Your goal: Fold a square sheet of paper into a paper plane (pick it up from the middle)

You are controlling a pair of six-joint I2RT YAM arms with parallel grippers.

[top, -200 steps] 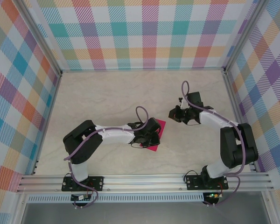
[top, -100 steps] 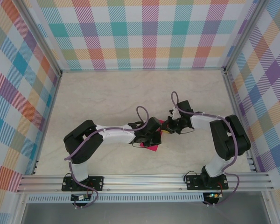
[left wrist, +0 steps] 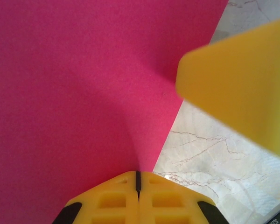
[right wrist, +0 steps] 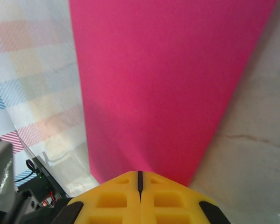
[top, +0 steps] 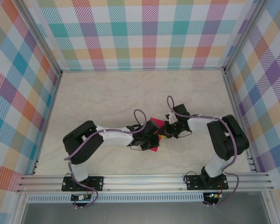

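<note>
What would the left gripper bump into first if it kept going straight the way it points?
The left gripper is shut on the edge of the square sheet of paper, so it would push that first. Just beyond, slightly to the right, is a yellow finger of the right gripper, probably next, though depth is unclear.

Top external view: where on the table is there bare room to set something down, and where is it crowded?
Crowded: the centre, where the left gripper and right gripper meet, both shut on the square sheet of paper. Free: the table strip from there to the back wall, and the near patch between paper and front rail.
</note>
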